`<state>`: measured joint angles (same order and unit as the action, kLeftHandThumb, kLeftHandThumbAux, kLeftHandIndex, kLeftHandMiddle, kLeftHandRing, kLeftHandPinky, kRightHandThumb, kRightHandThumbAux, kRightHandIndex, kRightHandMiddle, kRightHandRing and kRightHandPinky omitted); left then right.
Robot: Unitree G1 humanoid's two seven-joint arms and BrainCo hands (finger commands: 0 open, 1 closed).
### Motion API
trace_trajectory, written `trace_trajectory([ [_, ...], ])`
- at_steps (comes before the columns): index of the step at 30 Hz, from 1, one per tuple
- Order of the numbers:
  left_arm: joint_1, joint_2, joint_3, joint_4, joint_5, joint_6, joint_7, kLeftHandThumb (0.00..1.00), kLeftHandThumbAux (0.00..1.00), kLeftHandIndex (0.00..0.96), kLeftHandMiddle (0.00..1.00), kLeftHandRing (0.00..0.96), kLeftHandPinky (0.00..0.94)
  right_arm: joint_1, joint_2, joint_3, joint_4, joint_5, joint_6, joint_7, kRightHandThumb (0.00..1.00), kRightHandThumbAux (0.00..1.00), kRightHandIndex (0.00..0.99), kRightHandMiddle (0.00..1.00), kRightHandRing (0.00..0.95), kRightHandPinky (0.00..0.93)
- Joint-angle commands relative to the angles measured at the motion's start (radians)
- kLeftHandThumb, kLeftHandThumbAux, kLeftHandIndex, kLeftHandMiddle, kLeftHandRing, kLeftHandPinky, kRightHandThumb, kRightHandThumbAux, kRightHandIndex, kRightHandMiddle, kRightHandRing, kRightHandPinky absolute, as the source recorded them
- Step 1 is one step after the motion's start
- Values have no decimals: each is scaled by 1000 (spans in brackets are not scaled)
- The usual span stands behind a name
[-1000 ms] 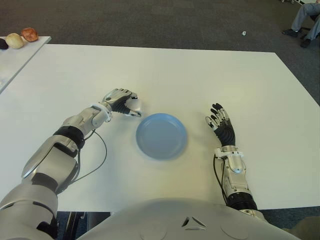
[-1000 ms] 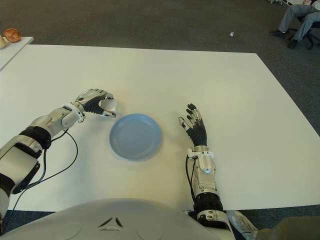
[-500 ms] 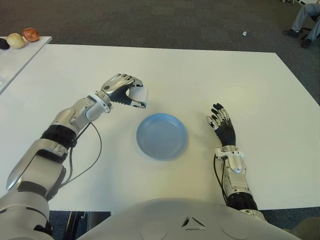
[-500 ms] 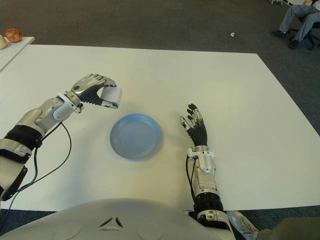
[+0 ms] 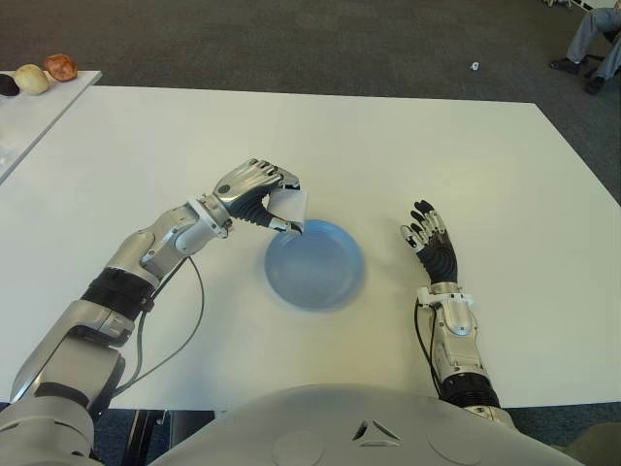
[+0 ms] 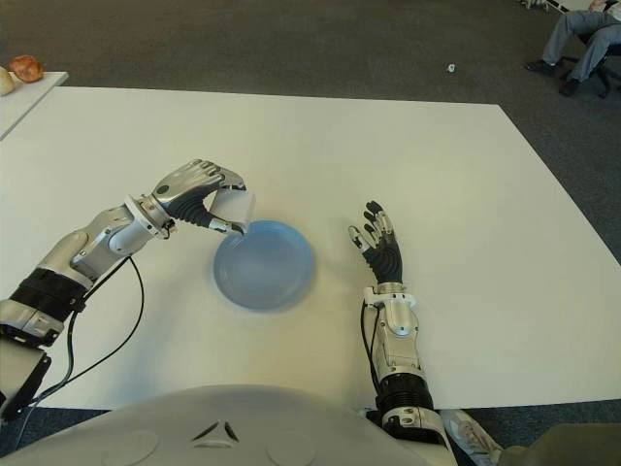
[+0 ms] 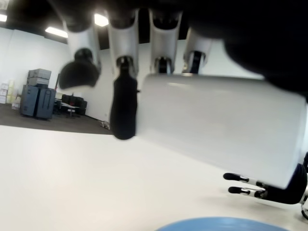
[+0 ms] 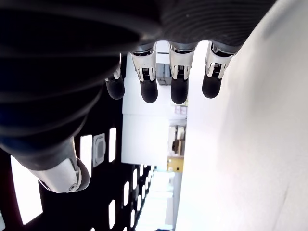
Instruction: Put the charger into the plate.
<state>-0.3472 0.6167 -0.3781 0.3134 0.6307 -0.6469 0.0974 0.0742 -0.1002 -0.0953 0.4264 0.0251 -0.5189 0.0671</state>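
Toward the counter's [image 5: 485, 155] left side, the left hand [image 5: 254, 186] has its fingers [image 7: 123, 103] wrapped around the white charger [image 5: 289, 206], holding it just over the blue plate's [image 5: 320, 272] far-left rim. Right of the plate, the right hand [image 5: 430, 245] shows with fingers [image 8: 149, 86] spread, holding nothing.
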Motion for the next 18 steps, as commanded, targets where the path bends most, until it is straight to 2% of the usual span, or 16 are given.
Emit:
trace_trajectory([
  [1, 36, -20, -3, -57, 23, -4, -20, 751, 696, 443, 852, 852, 839, 26, 9, 8, 26, -10, 46, -7, 0, 611, 40, 105, 84, 76],
  [15, 63, -57, -28, -103, 40, -71, -77, 752, 694, 444, 854, 855, 849, 29, 11, 14, 6, -21, 67, -28, 0, 596, 42, 106, 86, 74],
  [18, 42, -90, -65, -67, 75, -68, -78, 752, 694, 444, 858, 859, 857, 29, 12, 16, 2, -25, 69, -32, 0, 594, 41, 105, 85, 75],
])
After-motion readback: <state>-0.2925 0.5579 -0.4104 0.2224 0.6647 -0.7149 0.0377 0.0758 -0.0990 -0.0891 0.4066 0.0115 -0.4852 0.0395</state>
